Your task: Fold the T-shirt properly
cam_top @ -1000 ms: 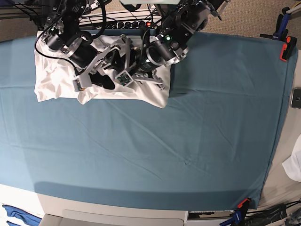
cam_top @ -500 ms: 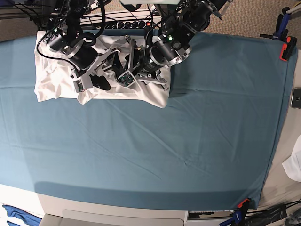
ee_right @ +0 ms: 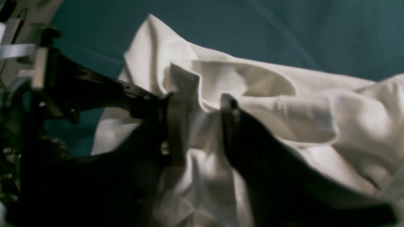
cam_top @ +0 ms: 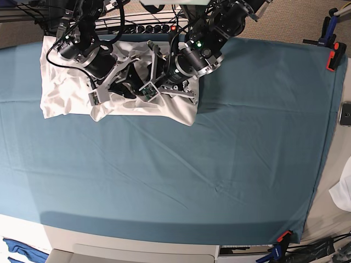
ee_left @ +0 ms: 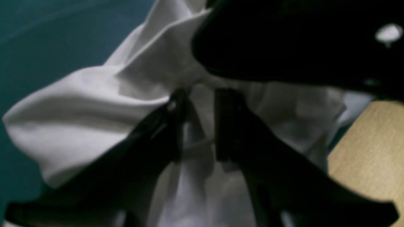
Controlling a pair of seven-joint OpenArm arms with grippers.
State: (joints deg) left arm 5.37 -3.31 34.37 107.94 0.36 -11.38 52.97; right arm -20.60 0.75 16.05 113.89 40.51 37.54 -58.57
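The white T-shirt [cam_top: 60, 93] lies bunched and partly folded at the far left corner of the teal tablecloth [cam_top: 192, 175]. Both arms reach over the shirt. My left gripper [cam_top: 151, 68] comes from the base view's right. In the left wrist view its dark jaws [ee_left: 197, 123] stand narrowly apart, pinching a raised fold of the T-shirt [ee_left: 79, 107]. My right gripper [cam_top: 131, 76] comes from the left. In the right wrist view the gripper [ee_right: 195, 126] is closing on a thick upright fold of the T-shirt [ee_right: 315, 107]. The shirt's neckline and sleeves are hidden.
A small white cloth scrap [cam_top: 343, 192] and a phone [cam_top: 345, 114] lie off the tablecloth's right edge. Orange clamps [cam_top: 334, 55] hold the cloth's far right corner. A power strip [cam_top: 148, 27] and cables run behind the shirt. Bare wooden tabletop [ee_left: 363, 151] shows beside the shirt.
Both arms have moved slightly down, and their grippers have come closer together over the shirt. The shirt's outline has hardly shifted.
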